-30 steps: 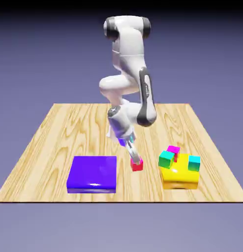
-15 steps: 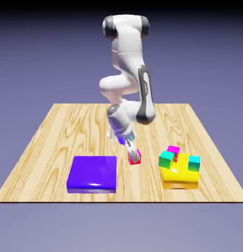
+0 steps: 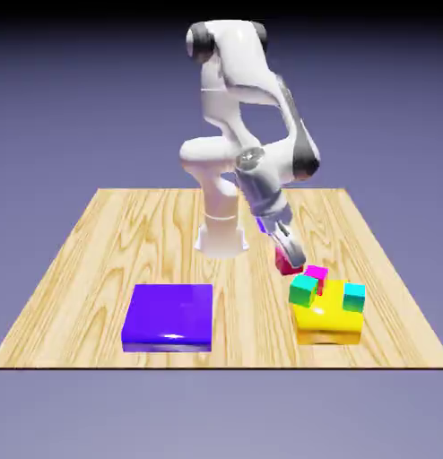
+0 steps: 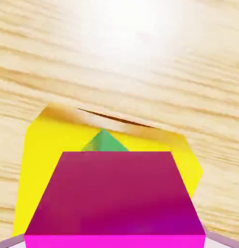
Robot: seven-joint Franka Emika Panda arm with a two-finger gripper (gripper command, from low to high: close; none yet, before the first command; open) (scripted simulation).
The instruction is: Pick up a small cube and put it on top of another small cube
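Pale wood grain covers the bench (image 3: pixel 91 278), which we see against a plain blue-violet backdrop (image 3: pixel 64 116) that darkens to black along its top. We find the small red cube (image 3: pixel 286 262) toward the bench's edge on the exterior view's right, nearer the front edge than the back. Our hand (image 3: pixel 293 257) is closed on it, and we see the cube jutting from behind the fingers, just beside the magenta cube (image 3: pixel 317 275). We cannot tell how far above the wood it hangs.

In the hand view the held cube fills the bottom middle, its face deep crimson turning purple, with a bright magenta strip below. Behind it we see a green corner and a broad stretch of yellow.

Next outward, by the front corner on the exterior view's right, we have the yellow block (image 3: pixel 329 324) with its rounded top. The magenta cube is at its back, a green cube (image 3: pixel 304 290) at its side toward the exterior view's left, and a teal cube (image 3: pixel 354 297) at its other side. We cannot tell quite how these three are supported.

Farther off, near the front edge and toward the exterior view's left, our flat blue-purple slab (image 3: pixel 169 316) lies on the wood. Our white arm (image 3: pixel 265 184) leans down from the far side, its hand tilted.
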